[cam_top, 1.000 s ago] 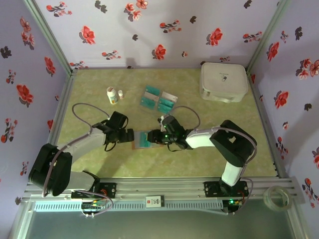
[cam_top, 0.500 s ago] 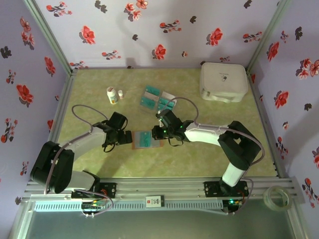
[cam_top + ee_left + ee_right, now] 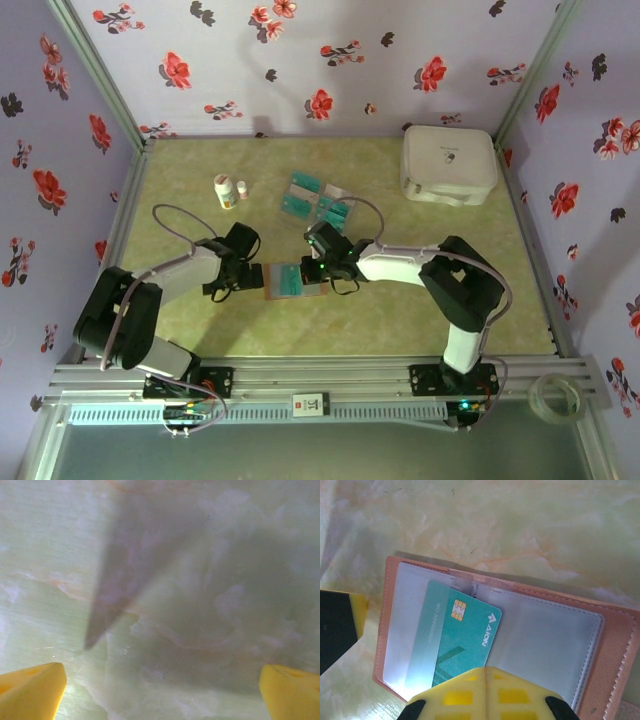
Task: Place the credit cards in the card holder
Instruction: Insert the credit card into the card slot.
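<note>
The card holder (image 3: pixel 270 282) is lying open and flat on the green marbled table (image 3: pixel 180 170), near the front edge and between the two arms, its clear plastic sleeves facing up. The right gripper (image 3: pixel 314 268) is hanging over the holder's right half, its yellow fingers pressed tight together with no gap showing. Seen from the right wrist, a teal credit card (image 3: pixel 465 630) with a gold chip is sitting at a slant across the holder's middle fold. Its left part is showing paler, as though under the plastic of the sleeve on the left of that view. Its near end is running beneath the closed fingers – whether they are pinching it or merely resting on it, I cannot tell.

The left gripper (image 3: pixel 248 272) is hovering just beside the holder's left edge, jaws spread wide and holding nothing. From its own wrist, bare marbled table and a dark shadow are showing between the two yellow fingertips (image 3: pixel 30 692).

Further back, near the middle of the table, the loose credit cards (image 3: pixel 318 200) are lying in a small cluster, well apart from the holder. Two white bottles (image 3: pixel 226 190) are standing to their left, and a large white case (image 3: pixel 448 163) is sitting in the far right corner
</note>
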